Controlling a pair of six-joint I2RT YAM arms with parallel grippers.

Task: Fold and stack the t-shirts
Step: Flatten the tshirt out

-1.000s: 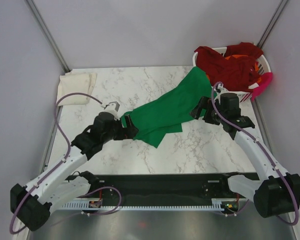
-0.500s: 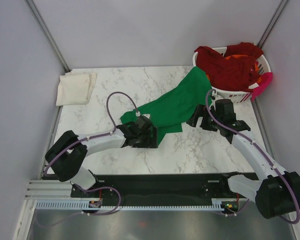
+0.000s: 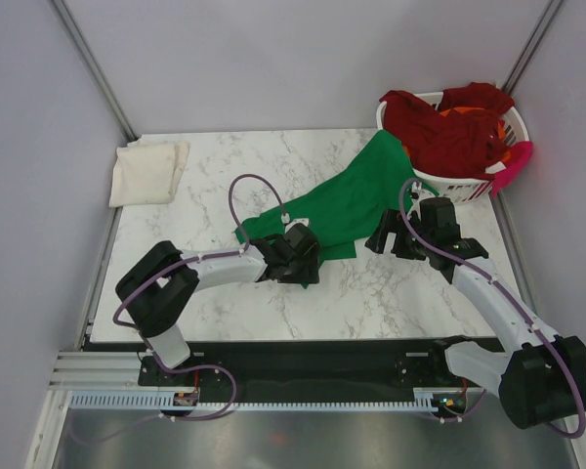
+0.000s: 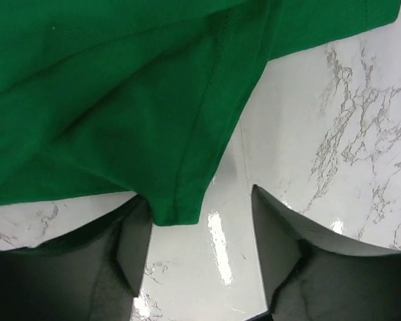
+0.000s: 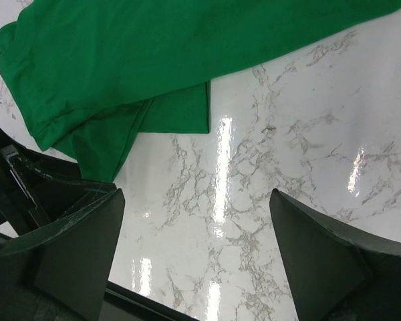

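The bright green t-shirt (image 3: pixel 347 200) lies crumpled in a slant across the marble table, its far end against the basket. My left gripper (image 3: pixel 301 260) sits at its near edge. In the left wrist view the left gripper (image 4: pixel 200 247) is open just above the table, and a hem corner of the green t-shirt (image 4: pixel 177 204) hangs beside the left finger (image 4: pixel 130 254). My right gripper (image 3: pixel 383 236) is open and empty beside the shirt's right edge. In the right wrist view the right gripper (image 5: pixel 197 247) hovers over bare marble, with the green t-shirt (image 5: pixel 154 60) ahead. A folded cream t-shirt (image 3: pixel 148 172) lies at the far left corner.
A white slatted basket (image 3: pixel 456 184) at the far right corner holds dark red t-shirts (image 3: pixel 439 127) and an orange one (image 3: pixel 461 112); pink cloth (image 3: pixel 514 163) hangs over its rim. The left arm (image 5: pixel 7 180) shows at the left of the right wrist view.
My left arm swung right along the green shirt's near edge, from its left corner to its lower middle. The shirt's near flap has not moved. My right gripper shifted slightly toward the table's near edge.
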